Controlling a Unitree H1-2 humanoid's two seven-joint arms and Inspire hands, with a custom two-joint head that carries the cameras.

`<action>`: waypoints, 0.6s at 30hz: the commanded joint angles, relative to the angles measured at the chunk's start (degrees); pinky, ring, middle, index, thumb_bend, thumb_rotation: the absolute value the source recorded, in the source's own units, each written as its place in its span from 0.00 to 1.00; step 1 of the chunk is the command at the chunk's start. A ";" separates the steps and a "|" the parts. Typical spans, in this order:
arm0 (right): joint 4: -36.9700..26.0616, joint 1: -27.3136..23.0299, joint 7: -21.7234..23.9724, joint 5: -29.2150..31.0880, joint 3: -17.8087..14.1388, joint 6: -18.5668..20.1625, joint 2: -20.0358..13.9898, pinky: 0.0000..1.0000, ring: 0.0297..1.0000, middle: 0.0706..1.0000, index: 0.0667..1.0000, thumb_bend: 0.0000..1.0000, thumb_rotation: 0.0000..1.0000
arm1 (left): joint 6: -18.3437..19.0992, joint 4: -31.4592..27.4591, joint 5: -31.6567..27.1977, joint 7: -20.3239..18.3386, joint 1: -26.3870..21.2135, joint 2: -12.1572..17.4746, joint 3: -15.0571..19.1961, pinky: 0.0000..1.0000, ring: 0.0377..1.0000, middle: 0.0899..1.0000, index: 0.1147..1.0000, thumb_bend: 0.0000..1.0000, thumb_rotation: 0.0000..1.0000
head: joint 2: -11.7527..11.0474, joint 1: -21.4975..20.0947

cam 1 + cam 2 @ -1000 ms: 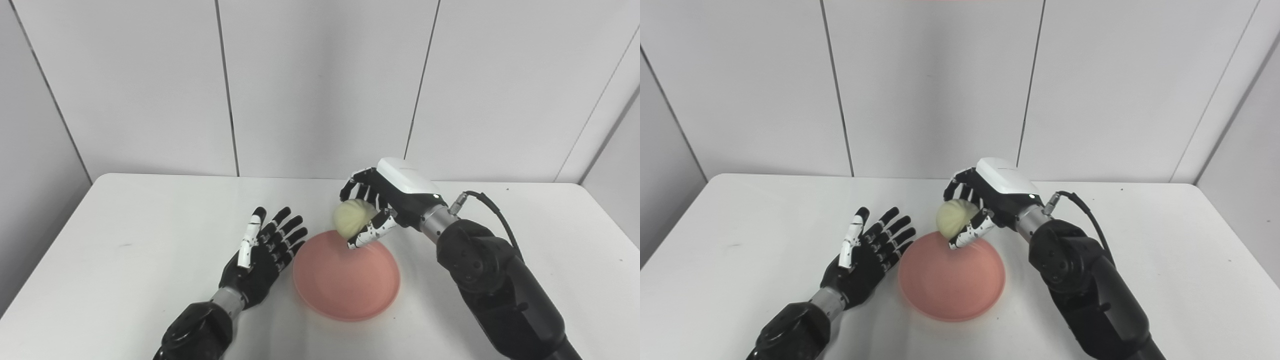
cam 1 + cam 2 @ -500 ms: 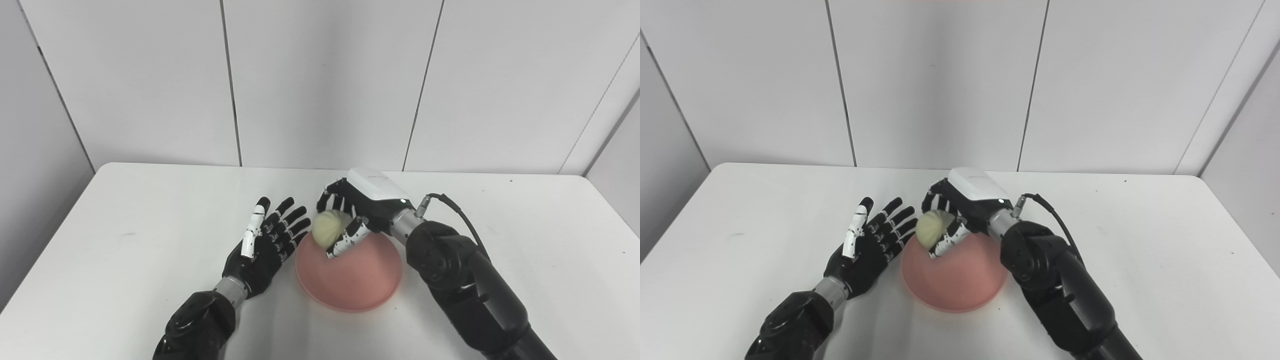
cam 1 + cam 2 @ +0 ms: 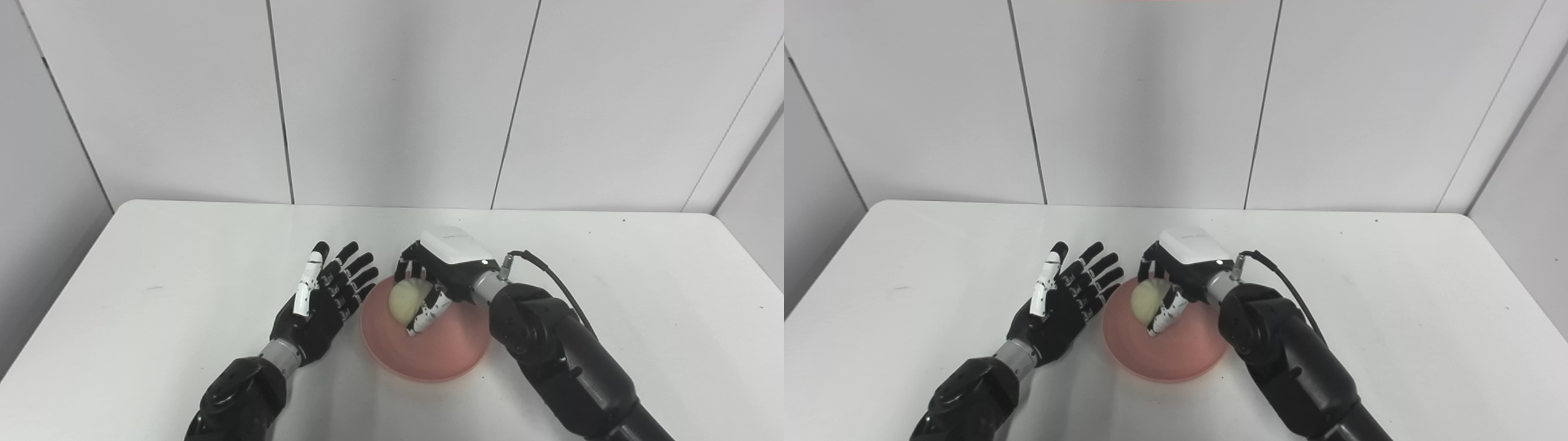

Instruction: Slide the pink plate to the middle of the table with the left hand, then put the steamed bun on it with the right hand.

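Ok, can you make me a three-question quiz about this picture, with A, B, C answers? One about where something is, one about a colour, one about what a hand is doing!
1. Where is the steamed bun?
A. Over the plate
B. On the bare table by the wall
C. In the left hand

2. What colour is the plate?
A. Blue
B. Pink
C. Green

3. What is the left hand doing?
A. Gripping the plate
B. Making a fist
C. Open, fingers spread, holding nothing

Answers:
1 A: the right hand holds the bun above the plate's far-left part.
2 B: its bare surface is pink.
3 C: it lies palm up beside the plate, with nothing in it.
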 commanded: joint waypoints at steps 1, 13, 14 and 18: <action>-0.71 -2.27 -0.22 -0.99 -0.59 0.27 -0.29 0.29 0.35 0.36 0.50 0.52 0.00 | 4.18 1.89 1.45 1.48 2.50 0.79 -0.28 0.96 0.94 0.94 0.96 0.56 1.00 | 0.15 -0.02; 0.54 -2.21 1.79 -2.78 1.25 0.07 -0.23 0.30 0.37 0.37 0.50 0.52 0.00 | 4.82 1.09 1.27 1.43 2.75 0.82 -0.19 0.96 0.94 0.95 0.96 0.56 1.00 | 0.57 -0.24; -0.02 -2.31 2.85 -3.02 1.34 0.62 -0.28 0.29 0.36 0.36 0.50 0.52 0.00 | 4.79 1.13 1.29 1.40 2.74 0.85 -0.20 0.96 0.94 0.94 0.96 0.56 1.00 | 0.60 -0.27; -2.22 -2.61 6.70 -4.39 1.59 2.48 -0.48 0.36 0.44 0.45 0.46 0.53 0.01 | 4.73 1.07 1.31 1.32 2.78 0.91 -0.24 0.96 0.93 0.94 0.96 0.56 1.00 | 0.72 -0.35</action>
